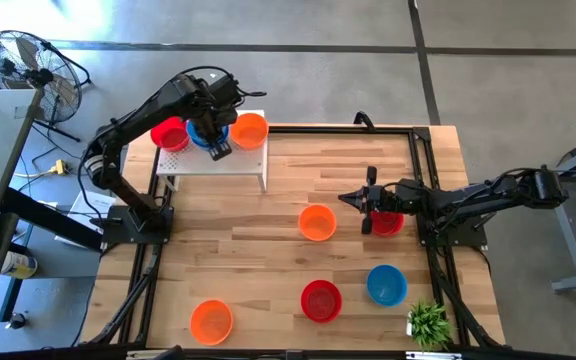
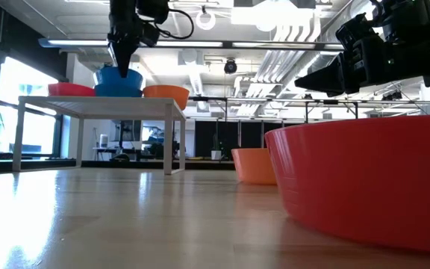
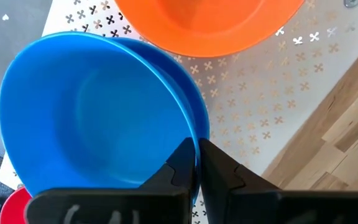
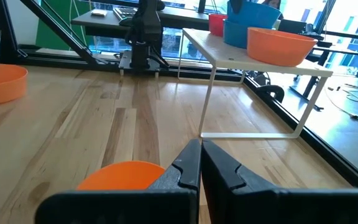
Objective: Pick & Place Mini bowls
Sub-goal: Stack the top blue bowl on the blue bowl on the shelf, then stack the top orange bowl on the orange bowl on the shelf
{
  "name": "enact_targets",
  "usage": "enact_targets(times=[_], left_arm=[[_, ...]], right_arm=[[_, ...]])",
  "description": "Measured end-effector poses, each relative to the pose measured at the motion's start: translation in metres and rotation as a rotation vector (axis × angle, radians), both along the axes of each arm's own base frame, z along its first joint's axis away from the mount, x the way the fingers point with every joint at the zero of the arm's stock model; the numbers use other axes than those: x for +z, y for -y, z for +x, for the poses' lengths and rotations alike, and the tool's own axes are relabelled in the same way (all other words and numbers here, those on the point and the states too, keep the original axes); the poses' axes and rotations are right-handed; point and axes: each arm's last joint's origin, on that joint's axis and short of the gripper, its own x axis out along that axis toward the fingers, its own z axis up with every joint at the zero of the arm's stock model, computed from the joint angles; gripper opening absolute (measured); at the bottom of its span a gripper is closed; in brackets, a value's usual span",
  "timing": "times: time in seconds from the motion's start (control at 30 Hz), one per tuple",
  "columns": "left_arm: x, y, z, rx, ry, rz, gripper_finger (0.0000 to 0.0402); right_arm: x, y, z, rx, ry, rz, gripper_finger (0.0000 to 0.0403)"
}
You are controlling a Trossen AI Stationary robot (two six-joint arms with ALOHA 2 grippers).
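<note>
High view, stand: a white perforated stand (image 1: 213, 160) sits at the table's (image 1: 268, 280) far-left corner, carrying a red bowl (image 1: 169, 134), a blue bowl (image 1: 205, 133) and an orange bowl (image 1: 250, 130) in a row along its top.
High view, left gripper (image 1: 218, 148): over the near rim of another blue bowl; by my reading it is setting that bowl into the blue one in the row or just about to let go.
High view, right gripper (image 1: 353, 198): fingers together, holding nothing, hovering mid-table toward the right edge, just beside a second red bowl (image 1: 387, 222) and near a second orange bowl (image 1: 317, 222).
High view, loose bowls: toward the near edge lie an orange one (image 1: 211, 320), a red one (image 1: 320, 300) and a blue one (image 1: 386, 284), well apart, all mouth-up.
Low view: the gripped blue bowl (image 2: 118, 81) is held tilted in the top of another blue bowl on the stand, mouth up; being round it has no long axis.
Left wrist view: the fingers (image 3: 182, 171) straddle the blue bowl's rim (image 3: 194, 134), nearly together, one inside and one outside the thin wall.
Right wrist view: the fingers (image 4: 188, 168) are closed on nothing, aimed across the table at the stand.
</note>
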Motion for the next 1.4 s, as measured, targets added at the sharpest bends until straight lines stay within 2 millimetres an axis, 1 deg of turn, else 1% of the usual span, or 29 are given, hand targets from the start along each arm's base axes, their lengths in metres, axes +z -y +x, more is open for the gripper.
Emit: enact_targets(times=[0.13, 0.27, 0.57, 0.93, 1.03, 1.23, 1.3, 1.4], left_arm=[[-0.004, -0.002, 0.003, 0.001, -0.019, -0.013, 0.0008], [-0.005, -0.003, 0.003, 0.001, -0.021, -0.014, 0.0011], [-0.005, -0.001, 0.001, 0.023, -0.039, -0.032, 0.0040], [-0.004, 0.000, -0.001, 0.004, -0.051, -0.033, 0.0075], [0.001, 0.003, -0.005, -0.003, -0.035, -0.021, 0.0076], [0.027, 0.014, -0.016, -0.013, 0.081, 0.005, 0.0075], [0.034, 0.019, -0.022, 0.000, 0.129, 0.030, 0.0069], [0.040, 0.029, -0.027, -0.017, 0.234, 0.052, 0.0047]], right_arm=[[0.000, 0.000, 0.000, 0.000, 0.000, 0.000, 0.0002], [0.000, 0.000, 0.000, 0.000, 0.000, 0.000, 0.0001], [0.000, 0.000, 0.000, 0.000, 0.000, 0.000, 0.0002], [0.000, 0.000, 0.000, 0.000, 0.000, 0.000, 0.0001], [0.000, 0.000, 0.000, 0.000, 0.001, 0.000, 0.0002], [0.000, 0.000, 0.000, 0.000, 0.000, 0.000, 0.0001], [0.000, 0.000, 0.000, 0.000, 0.000, 0.000, 0.0002], [0.000, 0.000, 0.000, 0.000, 0.001, -0.001, 0.0001]])
